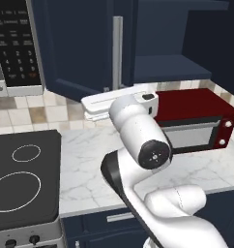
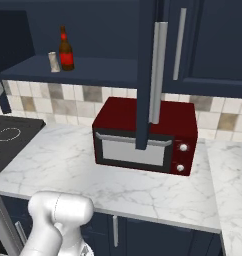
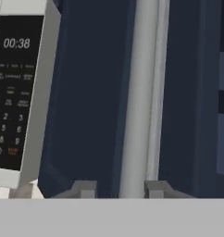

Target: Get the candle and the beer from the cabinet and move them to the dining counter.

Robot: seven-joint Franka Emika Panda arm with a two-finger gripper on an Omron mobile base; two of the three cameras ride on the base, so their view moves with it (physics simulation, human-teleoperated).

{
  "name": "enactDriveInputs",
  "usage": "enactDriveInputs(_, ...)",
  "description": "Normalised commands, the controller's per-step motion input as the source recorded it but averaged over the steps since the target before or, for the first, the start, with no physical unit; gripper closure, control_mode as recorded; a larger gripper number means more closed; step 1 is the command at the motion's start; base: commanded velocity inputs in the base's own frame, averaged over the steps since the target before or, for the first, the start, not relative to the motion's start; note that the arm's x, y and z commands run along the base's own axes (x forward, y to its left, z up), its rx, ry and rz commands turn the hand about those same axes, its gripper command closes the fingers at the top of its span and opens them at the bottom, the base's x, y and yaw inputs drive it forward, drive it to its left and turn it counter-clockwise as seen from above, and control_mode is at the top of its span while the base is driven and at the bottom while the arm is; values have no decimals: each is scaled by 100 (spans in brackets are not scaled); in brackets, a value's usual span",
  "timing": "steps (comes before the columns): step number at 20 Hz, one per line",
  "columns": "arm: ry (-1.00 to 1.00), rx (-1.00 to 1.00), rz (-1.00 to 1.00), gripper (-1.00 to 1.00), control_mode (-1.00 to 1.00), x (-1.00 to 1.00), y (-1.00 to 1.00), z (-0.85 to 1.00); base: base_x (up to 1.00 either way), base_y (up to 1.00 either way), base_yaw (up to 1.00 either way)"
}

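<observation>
The beer point(image 2: 66, 50), a brown bottle with a red label, stands on the open cabinet shelf point(image 2: 103, 70). The small pale candle point(image 2: 54, 62) is just to its left. The navy cabinet door point(image 1: 75, 43) is swung out, and its silver bar handle point(image 3: 139, 92) runs straight up the hand view. My gripper point(image 3: 119, 189) is at the lower end of that handle point(image 1: 117, 53), with one fingertip point(image 3: 86, 189) on each side. The jaws are slightly open and a narrow gap shows beside the bar. The dining counter is out of view.
A red toaster oven point(image 2: 143, 135) sits on the marble worktop point(image 1: 90, 160) below the cabinet. A grey wall microwave with a keypad point(image 1: 17, 48) hangs to the left, above the black cooktop point(image 1: 22, 179). The open door's edge point(image 2: 145, 75) juts out over the worktop.
</observation>
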Motion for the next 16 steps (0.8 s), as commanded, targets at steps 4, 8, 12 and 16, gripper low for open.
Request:
enactDriveInputs(4,3,2,10,-100,-100,-22,10,-11,0,0,0)
enactDriveInputs(8,-4,17,10,-100,-100,-71,-26,0,0,0,0)
enactDriveInputs(12,-7,22,10,-100,-100,-91,-45,0,0,0,0)
enactDriveInputs(16,-2,21,11,-100,-100,-76,-49,0,0,0,0)
